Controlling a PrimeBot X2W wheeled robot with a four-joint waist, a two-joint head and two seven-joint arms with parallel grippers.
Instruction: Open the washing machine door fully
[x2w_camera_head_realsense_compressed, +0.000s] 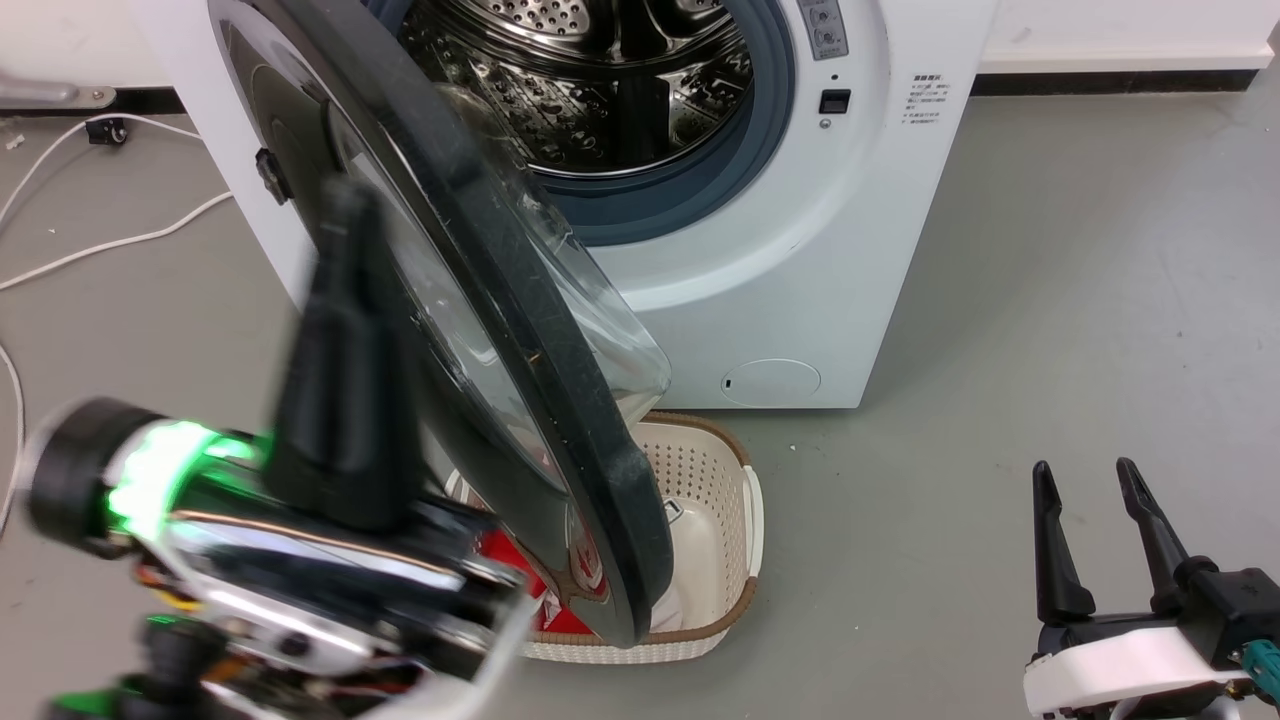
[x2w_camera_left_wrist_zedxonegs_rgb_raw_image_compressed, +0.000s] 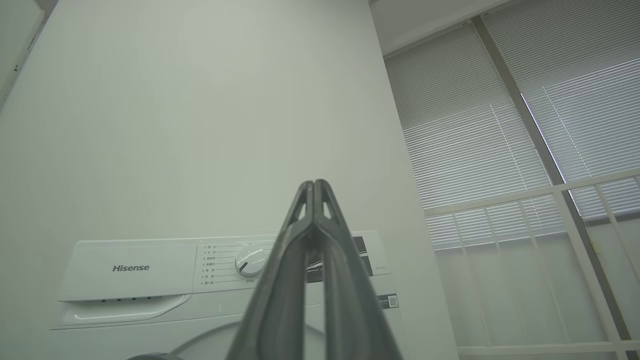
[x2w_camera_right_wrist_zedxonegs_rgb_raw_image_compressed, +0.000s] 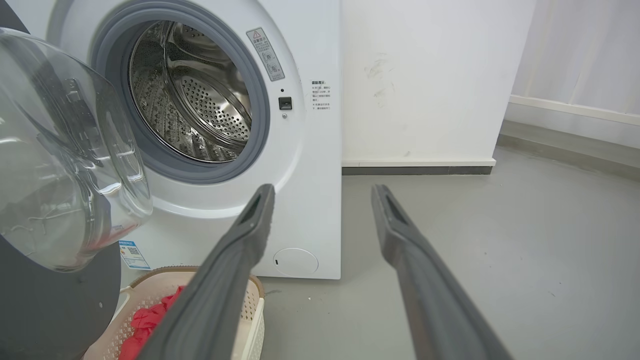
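Saw the left gripper (x2w_camera_left_wrist_zedxonegs_rgb_raw_image_compressed: 314, 186) pinched shut on nothing, up beside the outer face of the door (x2w_camera_head_realsense_compressed: 530, 340); too blurred to call contact. Found the door swung roughly halfway out from the washing machine (x2w_camera_head_realsense_compressed: 860, 250), lower edge near the basket (x2w_camera_head_realsense_compressed: 735, 470). Figured pushing from that outer side would only close it. Better to hook the fingers behind the free edge, sweep along the hinge arc, ease off near the stop. Noticed the right gripper (x2w_camera_head_realsense_compressed: 1083, 468) spread open, idle, well apart. Spotted red clothes (x2w_camera_right_wrist_zedxonegs_rgb_raw_image_compressed: 150, 320) in the basket; couldn't make out anything in the drum (x2w_camera_head_realsense_compressed: 600, 90).
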